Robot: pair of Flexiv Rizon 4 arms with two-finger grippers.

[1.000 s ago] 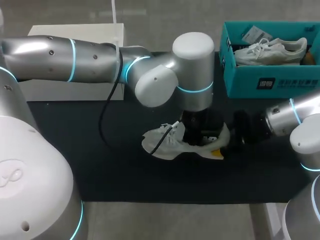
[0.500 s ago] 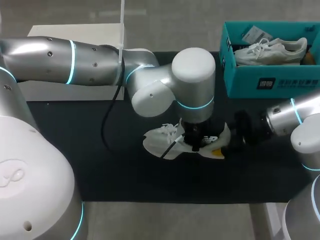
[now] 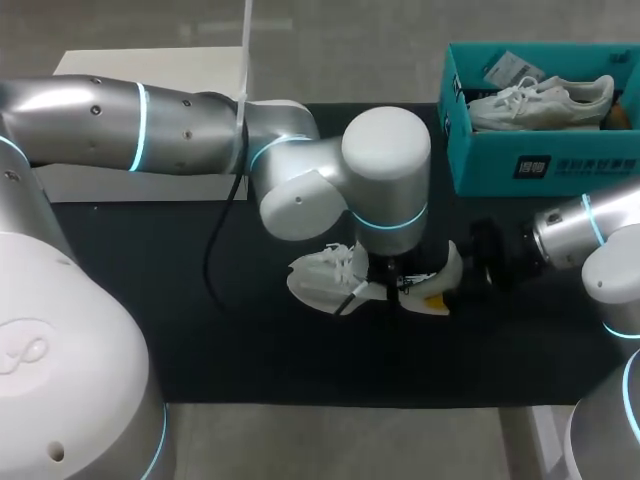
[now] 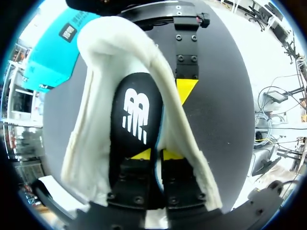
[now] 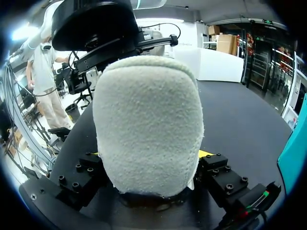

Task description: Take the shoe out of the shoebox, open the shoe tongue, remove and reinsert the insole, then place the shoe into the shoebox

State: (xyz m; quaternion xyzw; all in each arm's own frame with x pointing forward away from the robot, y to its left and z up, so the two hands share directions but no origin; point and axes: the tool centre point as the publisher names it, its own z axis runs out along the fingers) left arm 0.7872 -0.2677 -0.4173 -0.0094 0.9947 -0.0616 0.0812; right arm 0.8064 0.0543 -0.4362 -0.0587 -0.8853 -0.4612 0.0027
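A white shoe (image 3: 322,277) stands on its sole on the black mat. My right gripper (image 3: 462,272) holds it from the right by the heel. In the right wrist view the fuzzy grey-white heel (image 5: 148,120) fills the wide gap of that gripper (image 5: 149,155), with a finger against each side. My left gripper (image 3: 395,282) reaches down into the shoe's opening, mostly hidden under its wrist. In the left wrist view it (image 4: 157,154) is shut on the edge of the black insole (image 4: 134,112), inside the shoe's white lining (image 4: 91,139).
The teal shoebox (image 3: 545,165) stands at the back right with a second white shoe (image 3: 540,100) in it. A white box (image 3: 100,180) sits at the back left under my left arm. The black mat (image 3: 250,340) shows bare in front of the shoe.
My left gripper has come down into the shoe and its fingers have closed on the insole's edge. The right arm has kept still on the heel.
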